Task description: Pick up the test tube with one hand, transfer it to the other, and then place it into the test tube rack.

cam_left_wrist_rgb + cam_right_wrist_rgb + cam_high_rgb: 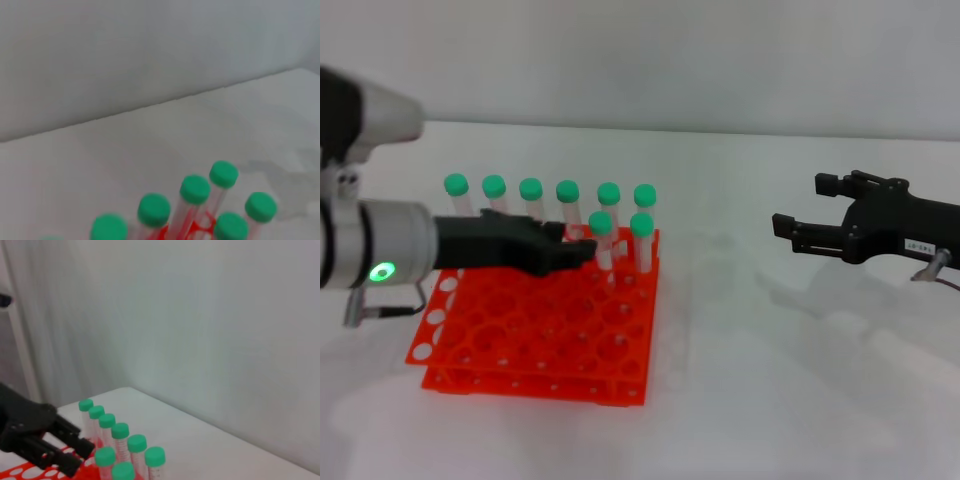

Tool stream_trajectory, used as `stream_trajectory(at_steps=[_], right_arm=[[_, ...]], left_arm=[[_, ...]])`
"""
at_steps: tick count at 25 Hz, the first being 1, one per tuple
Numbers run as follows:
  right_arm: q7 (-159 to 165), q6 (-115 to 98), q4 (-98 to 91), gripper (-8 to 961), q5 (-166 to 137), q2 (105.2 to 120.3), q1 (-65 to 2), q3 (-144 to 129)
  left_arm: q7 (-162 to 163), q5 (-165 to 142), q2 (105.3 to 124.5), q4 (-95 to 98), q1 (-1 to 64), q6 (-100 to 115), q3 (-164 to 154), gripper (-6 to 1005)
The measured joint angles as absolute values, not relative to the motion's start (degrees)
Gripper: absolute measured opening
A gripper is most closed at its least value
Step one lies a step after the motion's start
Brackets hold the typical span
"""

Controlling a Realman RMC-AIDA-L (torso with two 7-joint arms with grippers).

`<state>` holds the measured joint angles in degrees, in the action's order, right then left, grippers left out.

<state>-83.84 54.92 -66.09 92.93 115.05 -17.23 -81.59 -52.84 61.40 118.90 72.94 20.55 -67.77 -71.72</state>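
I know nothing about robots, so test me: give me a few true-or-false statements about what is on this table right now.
1. The red plastic grid rack holds eight clear tubes with green caps. True.
2. The left arm's black tool reaches over the rack. True.
3. The right arm's black tool grips a tube. False: it is empty, off to the rack's right.
4. Tubes fill every hole of the rack. False: only the far rows hold tubes.
5. A loose tube lies on the white table. False: none shows there.
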Motion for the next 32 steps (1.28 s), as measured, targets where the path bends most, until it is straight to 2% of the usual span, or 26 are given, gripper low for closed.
stream_trajectory(at_steps=[7,14,17,27,32], right_arm=[[-84.3,57.2,-66.1,866,93.0,115.06,-17.0,-79.1],[-89.6,59.8,-64.0,867,97.0,114.98,-14.7,-72.5],[-95.6,64.6,-58.4,867,100.8,114.90,-14.1,-65.7],[-132.5,88.1,-20.3,861,106.2,114.70,-14.3,-31.8],[-140.6,90.5,-12.8,855,106.5,114.68,-13.2,-27.0]], left_arm=[[-61.6,69.0,119.09,73.2,14.8,-72.1,-66.1,526],[-93.9,94.5,119.22,69.6,2.8,-74.0,-64.6,527],[-103.9,104.1,119.13,64.8,0.0,-75.6,-63.9,527],[-136.1,124.5,118.91,30.5,0.7,-96.5,-47.7,527],[-143.6,125.5,119.13,22.7,0.9,-101.1,-43.0,528]])
